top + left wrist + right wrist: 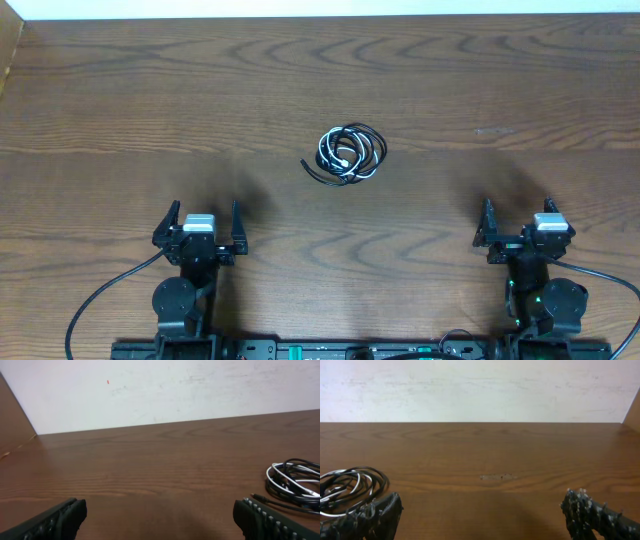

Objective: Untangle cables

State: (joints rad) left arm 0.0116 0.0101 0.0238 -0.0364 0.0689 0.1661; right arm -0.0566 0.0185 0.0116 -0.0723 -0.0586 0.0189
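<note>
Brown wood-grain surface (120,100), white wall (150,390) behind its far edge. 2 cables (350,152), 1 black and 1 white, are coiled together in 1 small tangle near the middle, with a black end poking out toward the near left. At the near edge, left pincer (203,216) stands wide and empty; the tangle lies ahead and to its right, well apart. Likewise right pincer (518,215) is wide and empty; the tangle lies ahead and to its left, well apart. Neither pincer touches the cables.

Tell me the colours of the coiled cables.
The cables are one black, one white; best seen in the left wrist view.
</note>
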